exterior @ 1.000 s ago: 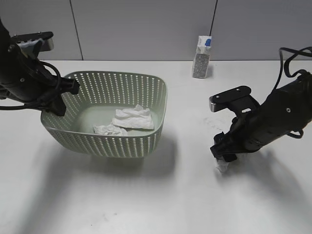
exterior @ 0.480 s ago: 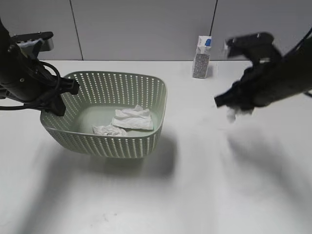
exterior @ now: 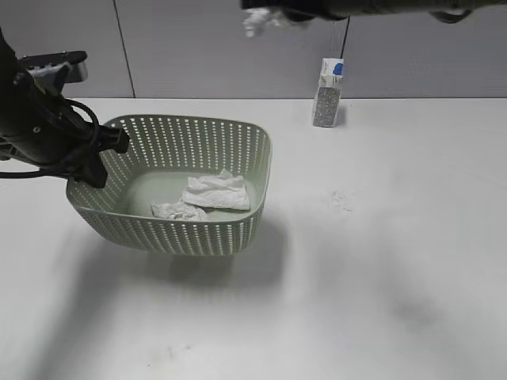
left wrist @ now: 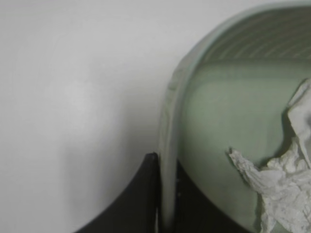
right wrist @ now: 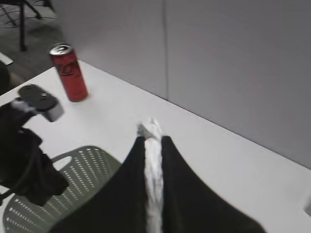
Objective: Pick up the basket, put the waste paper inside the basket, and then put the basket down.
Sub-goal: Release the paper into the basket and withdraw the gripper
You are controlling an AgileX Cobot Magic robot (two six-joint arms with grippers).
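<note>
Pinching a crumpled wad of waste paper [right wrist: 151,160] between closed fingers, the right tool [exterior: 273,11] hangs high at the far top edge of the exterior view, well above the bench [exterior: 380,261]. The wad shows there as a white scrap just left of the dark fingers. The basket [exterior: 178,186] lies below and to the near left of this tool, so the coming move looks like a descent leftward and toward the near side until the wad is over the open mouth. The basket's long axis runs roughly left to right, which gives a wide target along that path.

The left tool [left wrist: 163,194] is clamped on the basket's left rim, one finger outside the wall and one inside. The basket appears tilted, and I judge it to be held off the bench. Two paper wads [exterior: 207,196] already lie on its floor.

The right wrist view alone shows a red can [right wrist: 69,72] far beyond the basket. Only the exterior view shows the whole upright carton [exterior: 328,93] at the far right.
</note>
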